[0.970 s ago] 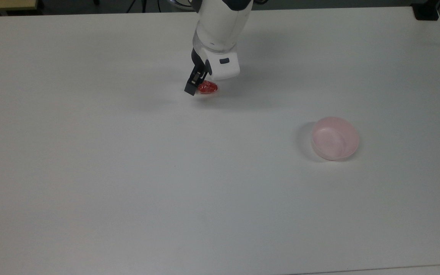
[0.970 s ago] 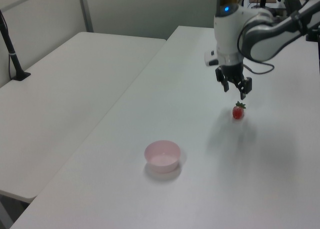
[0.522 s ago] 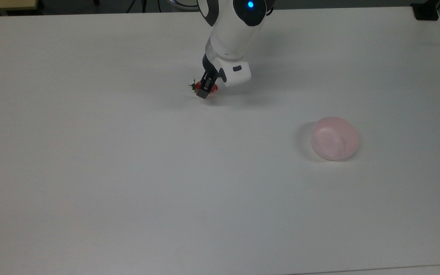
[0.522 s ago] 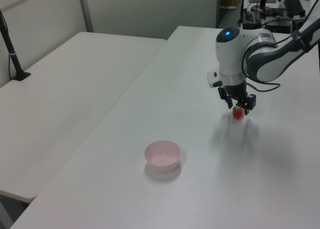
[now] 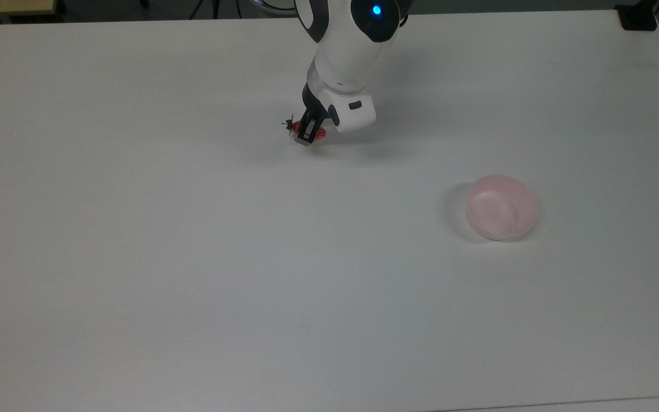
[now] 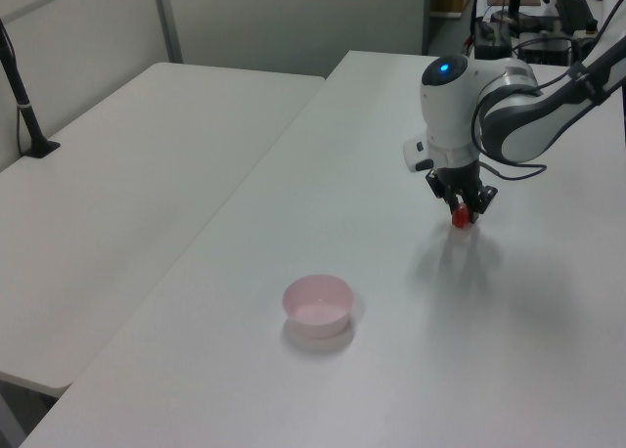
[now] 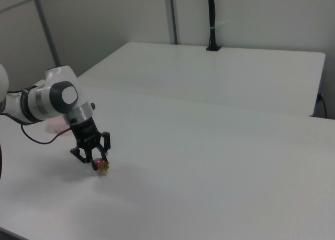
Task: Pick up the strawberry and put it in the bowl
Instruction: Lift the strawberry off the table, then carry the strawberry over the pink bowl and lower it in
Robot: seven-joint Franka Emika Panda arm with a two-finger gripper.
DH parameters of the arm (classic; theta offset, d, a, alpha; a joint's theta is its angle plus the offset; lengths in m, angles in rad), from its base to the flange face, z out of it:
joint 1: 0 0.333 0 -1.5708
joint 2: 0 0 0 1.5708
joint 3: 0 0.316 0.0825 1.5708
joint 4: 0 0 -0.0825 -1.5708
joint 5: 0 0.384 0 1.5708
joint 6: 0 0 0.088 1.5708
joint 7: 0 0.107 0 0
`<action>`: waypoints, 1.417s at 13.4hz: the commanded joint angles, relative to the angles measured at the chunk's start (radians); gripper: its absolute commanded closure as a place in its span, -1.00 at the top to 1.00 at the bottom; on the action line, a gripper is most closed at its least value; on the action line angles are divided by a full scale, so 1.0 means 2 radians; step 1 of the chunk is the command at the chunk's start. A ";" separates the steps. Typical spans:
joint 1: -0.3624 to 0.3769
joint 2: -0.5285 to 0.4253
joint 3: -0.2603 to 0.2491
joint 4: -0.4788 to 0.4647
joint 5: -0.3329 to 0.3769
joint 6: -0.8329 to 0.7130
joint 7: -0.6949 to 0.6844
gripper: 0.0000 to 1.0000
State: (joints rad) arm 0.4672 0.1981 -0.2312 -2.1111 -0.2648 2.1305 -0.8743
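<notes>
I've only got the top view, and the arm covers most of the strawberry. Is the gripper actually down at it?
Observer: Yes. In the right view the gripper hangs low over the table with the strawberry at its tip.
Operator: Is it off the table?
Observer: The left view puts it right at the surface; lifted or not, I cannot tell.
Operator: How high is the bowl's wall?
Observer: In the left view the bowl has a low, straight wall.
</notes>
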 commanded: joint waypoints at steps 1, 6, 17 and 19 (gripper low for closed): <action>-0.009 -0.057 0.004 0.022 -0.002 -0.059 -0.006 -0.39; 0.034 0.000 0.004 0.207 0.082 -0.139 0.055 -0.41; 0.168 0.238 -0.036 0.388 0.160 0.064 0.445 -0.19; 0.168 0.242 -0.035 0.388 0.159 0.070 0.455 1.00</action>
State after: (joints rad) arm 0.7820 0.6553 -0.2718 -1.3622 0.0293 2.2514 -0.0054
